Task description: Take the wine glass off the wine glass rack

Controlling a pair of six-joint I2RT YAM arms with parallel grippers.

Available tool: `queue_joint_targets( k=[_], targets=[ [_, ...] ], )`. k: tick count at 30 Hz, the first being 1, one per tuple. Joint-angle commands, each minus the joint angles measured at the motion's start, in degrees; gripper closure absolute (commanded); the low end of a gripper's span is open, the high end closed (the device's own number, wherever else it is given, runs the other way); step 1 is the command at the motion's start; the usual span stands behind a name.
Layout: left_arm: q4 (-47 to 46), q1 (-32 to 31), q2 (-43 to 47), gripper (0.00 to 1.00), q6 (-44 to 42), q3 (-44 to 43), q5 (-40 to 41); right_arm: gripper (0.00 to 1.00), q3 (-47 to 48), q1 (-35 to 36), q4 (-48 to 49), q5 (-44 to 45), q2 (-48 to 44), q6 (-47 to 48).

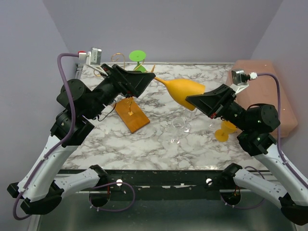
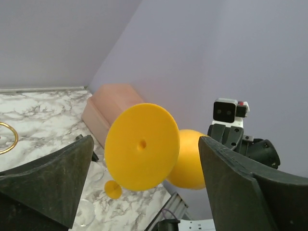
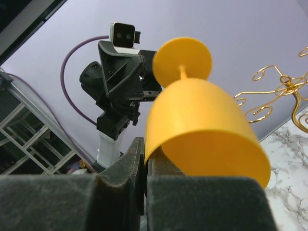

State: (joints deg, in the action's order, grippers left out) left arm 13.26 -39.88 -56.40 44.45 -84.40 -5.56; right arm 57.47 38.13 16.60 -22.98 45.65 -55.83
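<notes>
High over the table (image 1: 144, 154), the glass (image 1: 185, 91) lies on its side in the air, between the two arms. The right gripper (image 1: 193, 101) is clamped tight on the bowl, and the rim goes down between its two fingers. The round foot (image 2: 142, 144) points at the left gripper (image 1: 146, 81), whose fingers are wide apart (the foot sits right in front of them, but nothing shows them touching it). The rack (image 1: 132, 114) stands on the table near the left arm, and the glass is apart from its gold curls.

So the glass looks to be off the rack, and the job seems almost done. What is left, most likely, is to put the glass down. For that the right arm has to turn the glass so the foot faces down. Then it must find a bare spot away from the clear glasses (image 1: 179, 126) and go down slowly. The left gripper should back off, or it may bump the foot.
</notes>
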Motion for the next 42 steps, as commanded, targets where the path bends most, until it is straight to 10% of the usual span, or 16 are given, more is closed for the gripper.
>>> queue_joint_targets(
  k=[1, 20, 42],
  targets=[
    [4.6, 0.0, -0.7, 0.03, -4.0, -2.5, 3.3, 0.99, 0.7, -0.2, -0.3, 0.9, -0.3, 1.1],
    [21.2, 7.0, 0.7, 0.02, -21.9, -8.7, 15.4, 0.99, 15.9, -0.2, -25.1, 4.2, 6.1, 12.7],
    [16.1, 26.7, 10.3, 0.01, -23.7, 6.5, 16.4, 0.99, 42.0, -0.1, -67.2, 1.9, 28.1, 26.4]
  ],
)
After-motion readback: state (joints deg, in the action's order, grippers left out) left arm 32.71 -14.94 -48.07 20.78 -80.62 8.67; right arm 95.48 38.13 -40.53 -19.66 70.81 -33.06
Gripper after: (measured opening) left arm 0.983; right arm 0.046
